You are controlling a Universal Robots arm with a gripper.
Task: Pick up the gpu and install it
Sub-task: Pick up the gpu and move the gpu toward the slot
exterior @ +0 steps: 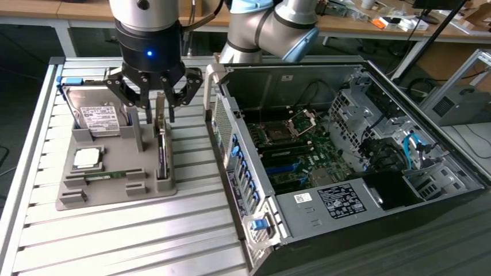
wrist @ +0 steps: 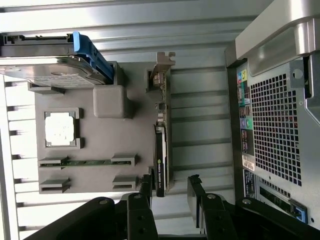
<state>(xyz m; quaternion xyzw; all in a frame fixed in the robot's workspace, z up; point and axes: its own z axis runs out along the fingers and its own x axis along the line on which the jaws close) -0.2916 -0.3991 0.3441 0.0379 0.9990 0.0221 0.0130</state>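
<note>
Status: your hand [wrist: 170, 181] open, fingers [wrist: 194, 187] straddling the end of the gpu [wrist: 161, 150] just below it; gpu stands on edge in grey holder [wrist: 100, 135] on worktop [wrist: 200, 130].

gpu [exterior: 163, 155] on holder tray [exterior: 106, 196], hard drive [exterior: 98, 118] beside it, computer case [exterior: 276, 86] at exterior view's right

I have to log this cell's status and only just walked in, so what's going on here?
A robot arm is working on the graphics card, which stands on edge in a grey parts tray beside an open computer case. The arm's tool hangs just above the card with its fingers apart, not gripping it. The card has not been lifted out. A hard drive, a processor and a memory stick sit in the same tray.
</note>
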